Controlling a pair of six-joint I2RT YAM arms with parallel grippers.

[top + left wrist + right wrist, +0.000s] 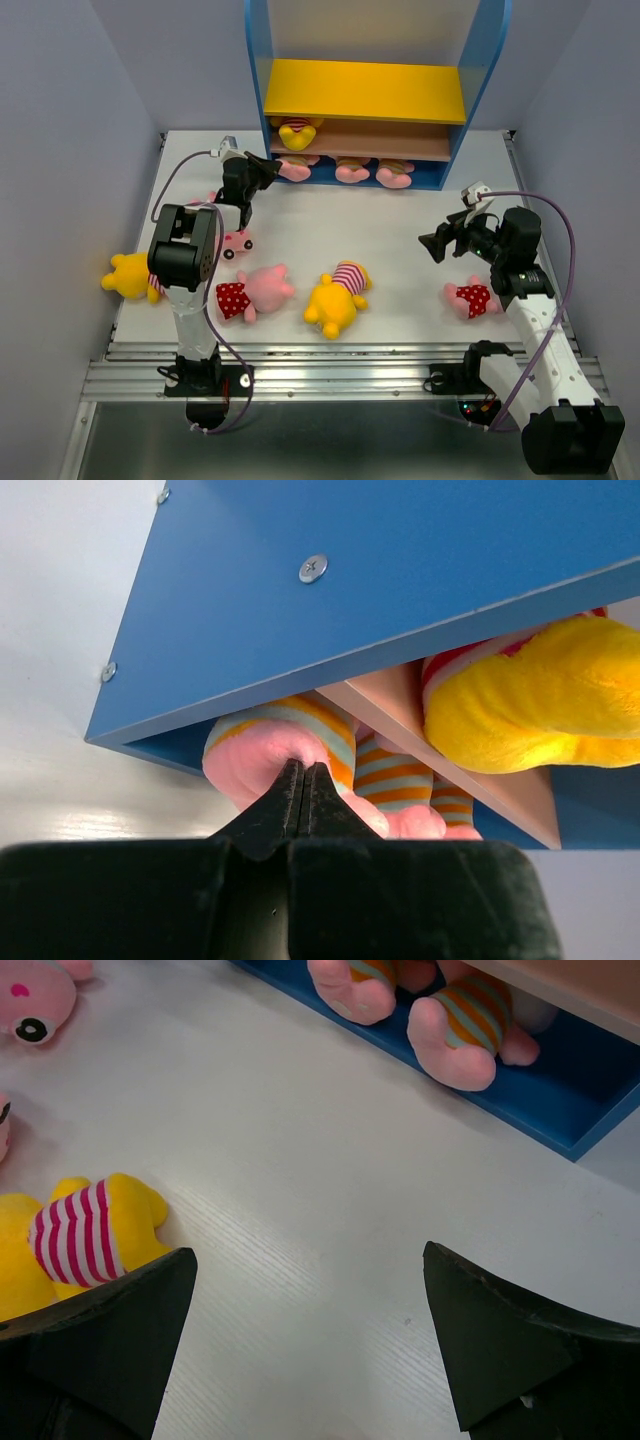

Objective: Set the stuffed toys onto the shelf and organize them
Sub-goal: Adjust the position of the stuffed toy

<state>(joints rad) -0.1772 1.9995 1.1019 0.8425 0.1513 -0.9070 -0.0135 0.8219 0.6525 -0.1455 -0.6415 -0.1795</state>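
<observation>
Four of the nine small stuffed toys are sitting in the small three-tier shelf with tall blue side panels: a yellow plush bear in a red-striped shirt is lying on the brown middle board, and three pink plush pigs in tan-striped shirts are lining the blue base. The left hand is holding its fingers pressed together, their tips touching the leg of the leftmost striped pig at the shelf's left corner. The right hand is hovering over the bare white desk with its fingers spread wide apart, gripping nothing. Five toys are lying on the desk: a yellow bear at the far left, a pink pig half hidden by the left arm, a pig in a red white-dotted outfit, another striped-shirt bear, and a second dotted pig just beside the right arm.
</observation>
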